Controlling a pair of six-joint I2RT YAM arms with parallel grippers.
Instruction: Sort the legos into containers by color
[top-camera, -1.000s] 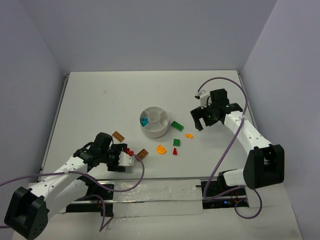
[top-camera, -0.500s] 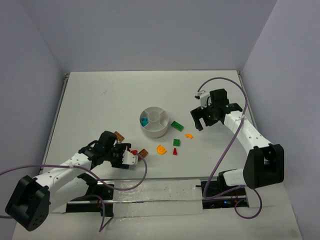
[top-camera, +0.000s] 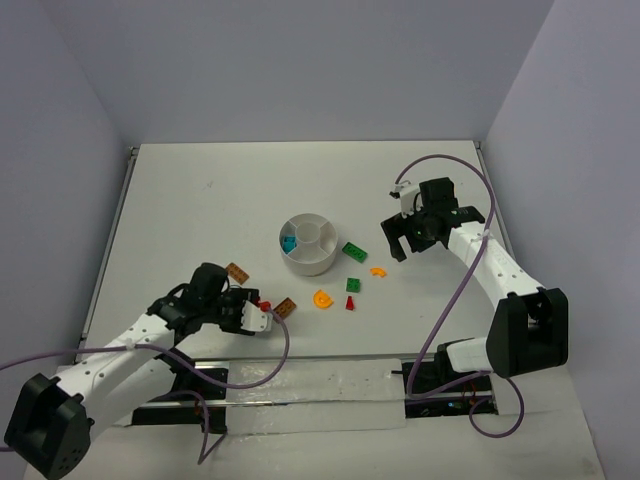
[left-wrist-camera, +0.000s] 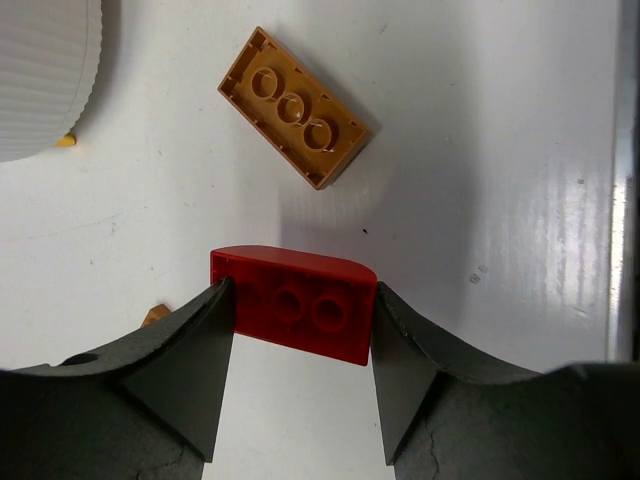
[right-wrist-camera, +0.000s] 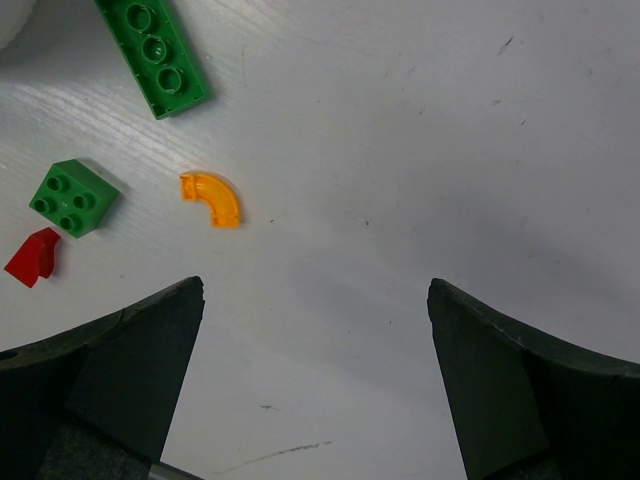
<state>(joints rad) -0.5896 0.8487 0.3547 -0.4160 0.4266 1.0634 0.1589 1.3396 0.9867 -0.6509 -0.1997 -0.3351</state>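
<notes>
My left gripper (top-camera: 262, 312) is shut on a red brick (left-wrist-camera: 293, 303) near the table's front edge; the jaws press on its two short ends (left-wrist-camera: 297, 312). A brown-orange brick (left-wrist-camera: 293, 108) lies just beyond it, also in the top view (top-camera: 286, 307). A second brown-orange brick (top-camera: 237, 271) lies to the left. The white dish (top-camera: 309, 258) holds teal bricks (top-camera: 289, 243) in a left wedge. My right gripper (top-camera: 400, 240) is open and empty (right-wrist-camera: 315, 300), hovering right of the dish.
Right of the dish lie a long green brick (right-wrist-camera: 155, 55), a square green brick (right-wrist-camera: 72, 198), a yellow-orange arc (right-wrist-camera: 212, 198) and a small red piece (right-wrist-camera: 33, 257). Another yellow-orange curved piece (top-camera: 322, 298) lies in front of the dish. The dish's ribbed wall (left-wrist-camera: 40, 80) shows at far left.
My left gripper has shifted slightly right toward the brown-orange brick and now grips the red brick. The right arm has not moved.
</notes>
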